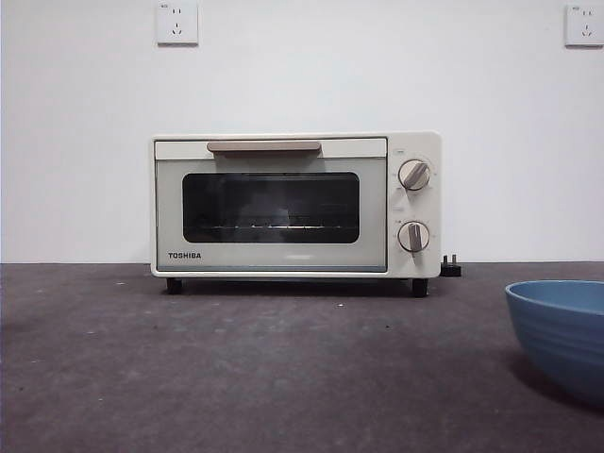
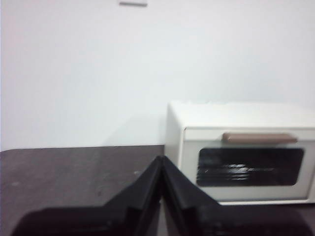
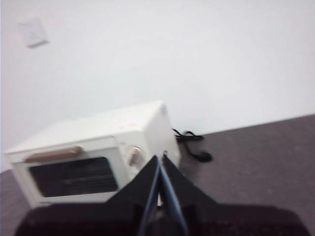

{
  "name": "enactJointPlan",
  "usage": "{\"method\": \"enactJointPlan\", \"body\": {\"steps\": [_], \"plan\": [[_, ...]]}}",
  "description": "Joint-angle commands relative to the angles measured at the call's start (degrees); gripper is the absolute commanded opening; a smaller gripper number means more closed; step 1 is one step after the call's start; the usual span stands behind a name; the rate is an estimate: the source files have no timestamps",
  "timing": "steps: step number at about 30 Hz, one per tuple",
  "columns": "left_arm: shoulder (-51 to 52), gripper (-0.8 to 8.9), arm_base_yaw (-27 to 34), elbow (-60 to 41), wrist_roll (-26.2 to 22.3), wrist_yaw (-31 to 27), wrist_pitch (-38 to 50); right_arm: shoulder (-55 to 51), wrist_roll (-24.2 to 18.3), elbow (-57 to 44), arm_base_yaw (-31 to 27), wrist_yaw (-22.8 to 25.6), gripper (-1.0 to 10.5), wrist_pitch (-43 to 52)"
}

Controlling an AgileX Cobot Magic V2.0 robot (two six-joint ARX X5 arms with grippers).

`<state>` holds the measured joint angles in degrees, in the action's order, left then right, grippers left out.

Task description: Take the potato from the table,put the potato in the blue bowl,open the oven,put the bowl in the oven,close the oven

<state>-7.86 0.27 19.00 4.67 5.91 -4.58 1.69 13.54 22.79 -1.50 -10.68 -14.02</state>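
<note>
The cream-white oven [image 1: 283, 203] stands at the back of the table [image 1: 236, 368] with its door closed and its beige handle [image 1: 264, 146] at the top. The blue bowl [image 1: 562, 330] sits on the table at the near right, cut off by the picture's edge, and its inside is hidden. No potato shows in any view. My left gripper [image 2: 161, 160] is shut and empty, held above the table to the left of the oven [image 2: 246, 157]. My right gripper [image 3: 160, 158] is shut too, raised on the knob side of the oven [image 3: 88, 157]. Neither arm appears in the front view.
A black plug and cable [image 3: 194, 147] lie behind the oven's right corner, the plug [image 1: 451, 267] clear of the wall. Two wall sockets [image 1: 176, 22] [image 1: 584, 24] sit high on the white wall. Open table lies in front of the oven.
</note>
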Motion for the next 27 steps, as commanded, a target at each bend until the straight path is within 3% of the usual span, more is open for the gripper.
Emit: {"method": "enactJointPlan", "body": {"steps": [1, 6, 13, 19, 22, 27], "plan": [[-3.0, -0.05, 0.2, 4.5, 2.2, 1.3, -2.0, 2.1, 0.4, 4.7, 0.0, -1.6, -0.1, -4.2], [-10.7, -0.05, 0.2, 14.1, 6.9, 8.3, -10.4, 9.4, 0.4, 15.3, 0.0, -5.4, -0.1, -15.3], [-22.7, -0.05, -0.3, 26.3, 6.5, 15.6, -22.8, 24.2, -0.1, 28.7, 0.0, -8.6, -0.1, -29.4], [-30.0, -0.05, -2.4, 33.0, 1.8, 20.2, -29.1, 37.3, -6.0, 36.1, 0.1, -18.6, -0.1, -35.3], [-32.2, -0.05, -4.1, 35.1, -0.7, 20.2, -32.7, 42.9, -6.6, 38.3, 1.3, -22.2, -0.1, -35.6], [-33.3, -0.05, -6.4, 37.8, -3.4, 20.2, -38.6, 52.3, -6.5, 41.9, 11.0, -21.9, -0.1, -33.6]]}}
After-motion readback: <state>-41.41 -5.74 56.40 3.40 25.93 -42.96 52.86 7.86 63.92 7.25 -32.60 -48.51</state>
